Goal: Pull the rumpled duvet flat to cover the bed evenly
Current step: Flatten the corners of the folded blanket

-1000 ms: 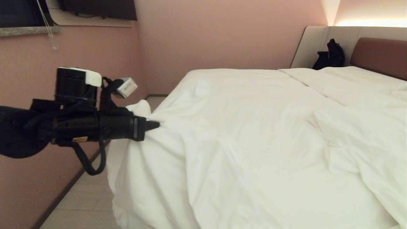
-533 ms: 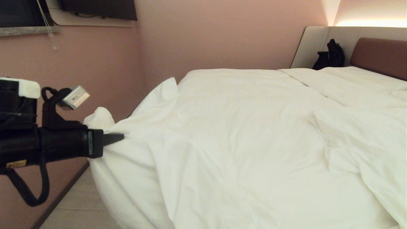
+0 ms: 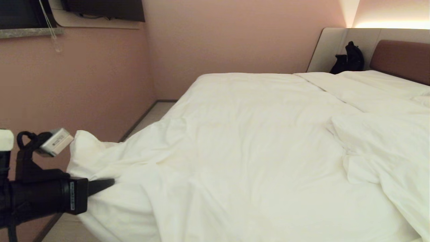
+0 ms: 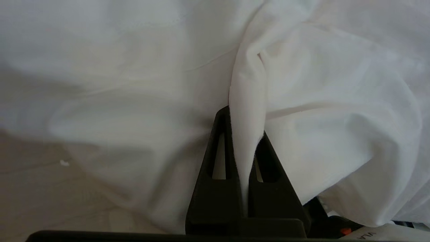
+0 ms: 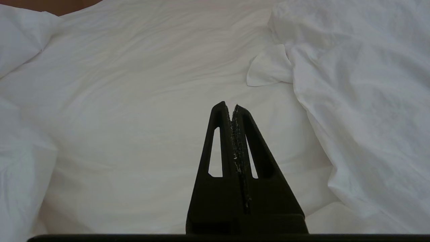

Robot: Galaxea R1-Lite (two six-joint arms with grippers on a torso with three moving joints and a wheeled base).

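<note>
The puffy white duvet (image 3: 242,148) lies over the bed (image 3: 399,57), rumpled and folded back at the right (image 3: 379,151). Its near-left corner (image 3: 87,151) is stretched out past the mattress edge. My left gripper (image 3: 112,183) is low at the left of the head view, shut on a fold of that corner. The left wrist view shows the pinched duvet (image 4: 248,84) running up between the fingers of the left gripper (image 4: 242,123). My right gripper (image 5: 231,106) is shut and empty above white bedding, beside a rumpled duvet edge (image 5: 352,101). It does not show in the head view.
A pink wall (image 3: 84,84) runs close along the bed's left side, leaving a narrow strip of floor (image 3: 147,114). White bedding lies at the head end. A black bag (image 3: 349,58) sits against the beige panel there.
My left gripper has moved down and toward the camera, still shut on the duvet. The corner has come with it, and the raised fold along the left edge has flattened.
</note>
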